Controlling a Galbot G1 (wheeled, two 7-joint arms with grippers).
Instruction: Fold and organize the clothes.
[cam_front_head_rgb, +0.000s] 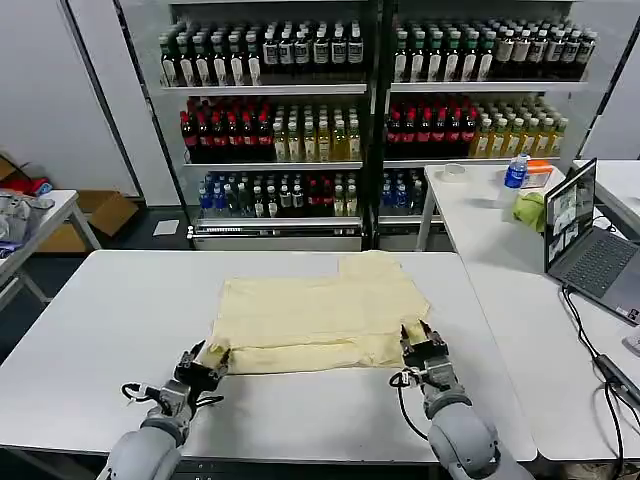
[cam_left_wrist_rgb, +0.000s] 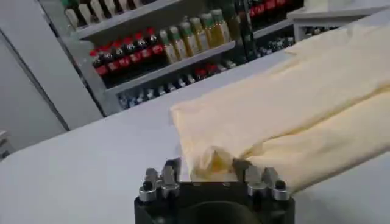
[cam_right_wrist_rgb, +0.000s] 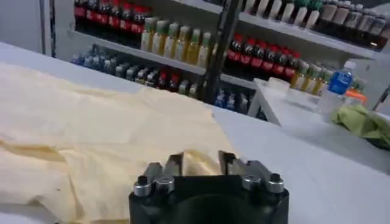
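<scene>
Shelves (cam_front_head_rgb: 270, 110) of bottles stand at the far side of the room, behind a glass-door frame, with dark, red and yellow bottles in rows. On the far left there is a small side table (cam_front_head_rgb: 45, 215) with a grey-white cloth heap (cam_front_head_rgb: 15, 215) on it, and a cardboard box (cam_front_head_rgb: 105, 212) on the floor behind it.

In the middle stands the white work table (cam_front_head_rgb: 100, 330). On its surface lies the pale yellow T-shirt (cam_front_head_rgb: 320, 310), spread flat in the centre, with its near edge folded over in a thick band. The left gripper (cam_front_head_rgb: 207, 365) is at the near left corner of the shirt; in the left wrist view its fingers (cam_left_wrist_rgb: 172, 171) are wide open, so it does not hold the fabric. The right gripper (cam_front_head_rgb: 420, 345) is at the near right corner of the shirt; its fingers (cam_right_wrist_rgb: 173, 163) are also wide open, with nothing held between them.

To the right a second white table (cam_front_head_rgb: 500, 300) touches the work table. On it there is an open laptop (cam_front_head_rgb: 590, 240) with a cable, and farther away a yellow-green cloth (cam_front_head_rgb: 530, 210) and a blue-labelled bottle (cam_front_head_rgb: 516, 172).
</scene>
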